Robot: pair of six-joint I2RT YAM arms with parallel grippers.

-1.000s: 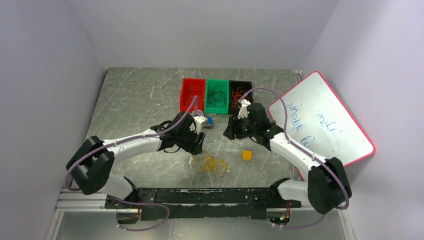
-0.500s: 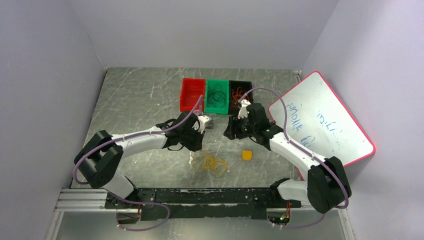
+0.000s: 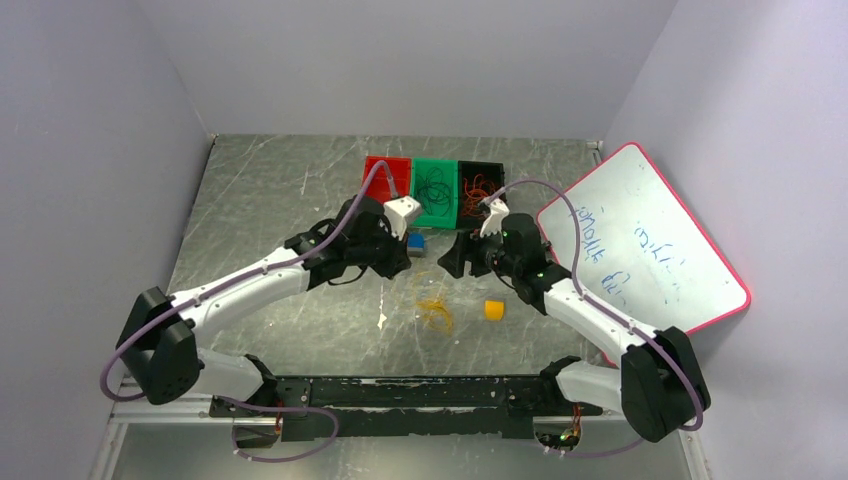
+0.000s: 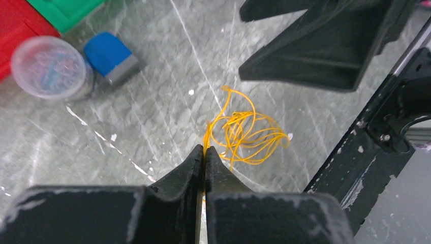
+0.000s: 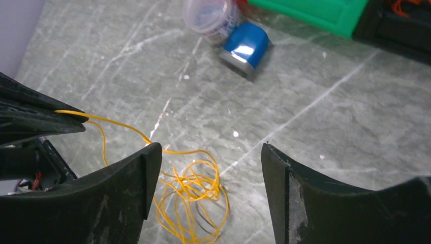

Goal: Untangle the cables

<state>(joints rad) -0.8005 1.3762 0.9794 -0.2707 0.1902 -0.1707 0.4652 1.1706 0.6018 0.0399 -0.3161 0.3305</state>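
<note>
Grey marbled tabletop fills the overhead view between pale lilac walls. Left of centre, the left gripper is clamped fully shut. Its wrist view shows one strand of the yellow-orange cables pinched at the very tips of the jaws. That strand rises from the clump lying on the table just below the middle of the overhead frame.

At upper centre sit a red bin, a green bin holding dark cables, and a black bin holding red-orange ones. A clear cup and a blue block stand just in front of them.

Right of centre, the right gripper hangs wide open above the clump with nothing in it. In its wrist view the pinched strand runs from the left edge of the frame down into the loops.

The step in hand looks like drawing one strand free. The hold is only at the fingertips on a hair-thin wire, so a slow, steady lift seems wise. The right gripper would do best to come down on a different loop in the body of the clump, not on the pulled strand. Otherwise the whole clump will likely ride up together. A yellow block lies near the clump on its right and is best avoided. A whiteboard leans at the far right.
</note>
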